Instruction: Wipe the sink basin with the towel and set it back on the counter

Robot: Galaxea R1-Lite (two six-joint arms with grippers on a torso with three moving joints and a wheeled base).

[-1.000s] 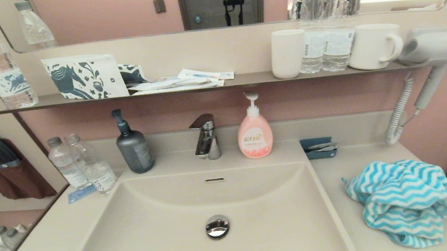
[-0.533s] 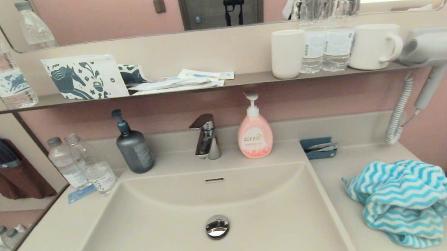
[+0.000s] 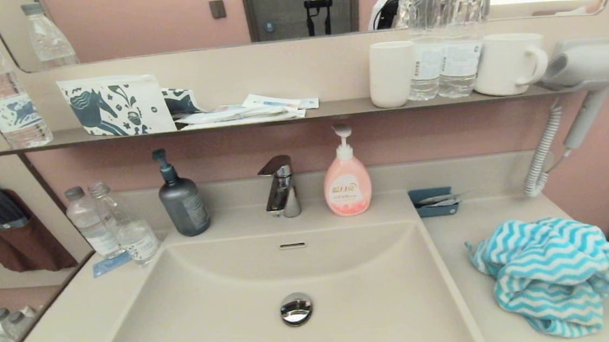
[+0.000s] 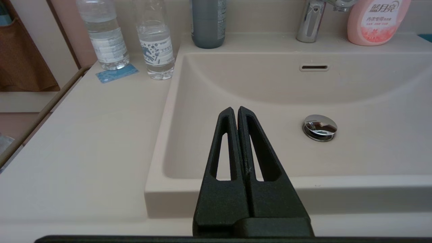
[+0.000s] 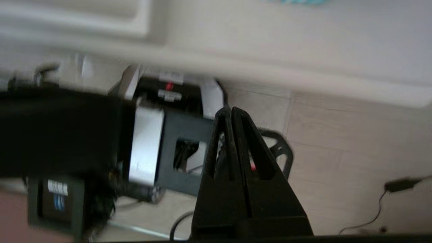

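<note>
The turquoise-and-white zigzag towel [image 3: 557, 273] lies bunched on the beige counter [image 3: 495, 210], to the right of the sink basin [image 3: 228, 307]. The basin holds nothing but its chrome drain plug [image 3: 296, 308] and overflow slot [image 3: 292, 245]. Neither arm shows in the head view. In the left wrist view my left gripper [image 4: 235, 109] is shut and empty, held before the basin's front rim [image 4: 337, 184] and pointing over the basin. In the right wrist view my right gripper [image 5: 231, 109] is shut and empty, below the counter's edge [image 5: 303, 79], over the floor and the robot's base.
Behind the basin stand a chrome faucet [image 3: 281, 186], a pink soap pump [image 3: 347, 184] and a grey pump bottle [image 3: 182, 199]. Two water bottles [image 3: 113, 227] are at the back left, a blue tray [image 3: 434, 201] at the back right. A hair dryer [image 3: 590, 69] hangs on the right wall.
The dark right arm at the head view's right edge has moved sideways and left that view. The towel has not moved.
</note>
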